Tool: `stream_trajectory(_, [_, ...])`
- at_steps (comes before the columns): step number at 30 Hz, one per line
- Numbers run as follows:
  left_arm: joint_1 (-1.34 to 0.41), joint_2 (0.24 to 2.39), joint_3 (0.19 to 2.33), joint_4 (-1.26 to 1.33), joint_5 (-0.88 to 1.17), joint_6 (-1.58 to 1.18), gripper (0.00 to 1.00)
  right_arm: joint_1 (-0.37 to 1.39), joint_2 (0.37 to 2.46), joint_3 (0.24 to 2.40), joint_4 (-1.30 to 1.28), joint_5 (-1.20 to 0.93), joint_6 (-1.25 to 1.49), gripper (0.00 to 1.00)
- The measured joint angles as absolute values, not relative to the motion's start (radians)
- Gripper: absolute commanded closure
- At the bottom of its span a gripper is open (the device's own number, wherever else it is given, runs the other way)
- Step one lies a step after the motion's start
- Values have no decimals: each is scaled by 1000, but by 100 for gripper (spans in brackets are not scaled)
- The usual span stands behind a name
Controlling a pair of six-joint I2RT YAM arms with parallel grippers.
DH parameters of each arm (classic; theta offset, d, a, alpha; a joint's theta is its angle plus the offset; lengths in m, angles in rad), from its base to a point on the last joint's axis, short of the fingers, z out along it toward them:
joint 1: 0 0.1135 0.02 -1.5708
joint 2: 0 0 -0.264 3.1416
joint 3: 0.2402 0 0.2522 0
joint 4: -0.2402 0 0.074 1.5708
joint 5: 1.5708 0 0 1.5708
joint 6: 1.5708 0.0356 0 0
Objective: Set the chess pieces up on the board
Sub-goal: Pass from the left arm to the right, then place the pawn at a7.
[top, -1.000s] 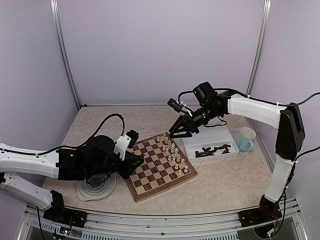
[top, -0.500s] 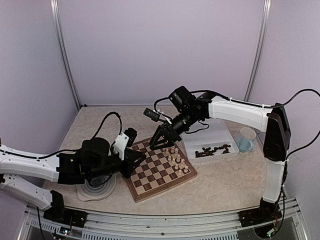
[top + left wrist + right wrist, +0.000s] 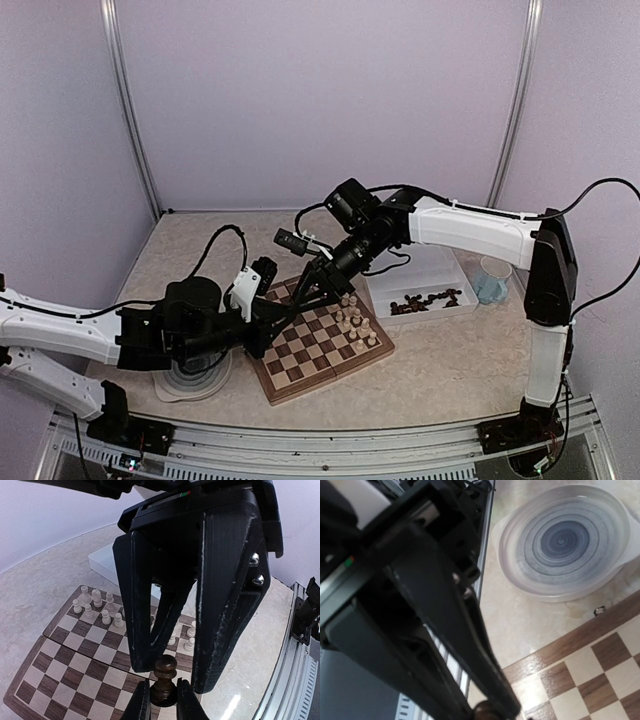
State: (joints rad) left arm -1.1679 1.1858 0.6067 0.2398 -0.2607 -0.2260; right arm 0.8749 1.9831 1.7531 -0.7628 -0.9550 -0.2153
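My left gripper is shut on the base of a dark brown pawn and holds it upright above the board's left side. My right gripper has come across to it, open, with its black fingers standing apart on either side of the pawn's head. In the right wrist view the pawn shows as a dark round shape at the finger's tip. Cream chess pieces stand along the board's right side. More dark pieces lie in the white tray.
A round blue-swirl plate lies left of the board under my left arm; the right wrist view also catches the plate. A pale blue cup stands right of the tray. The two arms' fingers meet over the board's left edge.
My right arm has swung left from beside the tray across the board to my left gripper, and its jaws have narrowed. The left gripper has kept the pawn and barely moved.
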Motion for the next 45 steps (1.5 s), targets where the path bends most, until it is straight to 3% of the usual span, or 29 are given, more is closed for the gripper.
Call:
stream_trajectory(12, [-1170,1187,607,231,-255,-224,87,885,1984,1754,-775,-939,-217,97])
stream_trajectory(19, [-1171,1188,611,223,-268,-219,45,889,1987,1773,-780,-909,-232,100])
stream_trajectory(25, [-1146,1107,618,120,-294,-207,33,901,1984,1766,-759,-743,-292,100])
stream_trajectory(29, [-1002,906,623,58,-305,-215,21,938,1961,1668,-704,-582,-358,100])
stream_trajectory(33, [-746,800,685,29,-304,-259,20,1015,1956,1596,-676,-461,-421,100])
stream_trajectory(38, [-400,902,825,6,-167,-301,26,1120,1960,1571,-655,-374,-482,100])
stream_trajectory(45, [-217,980,726,36,35,-363,26,1177,1998,1568,-637,-306,-519,100])
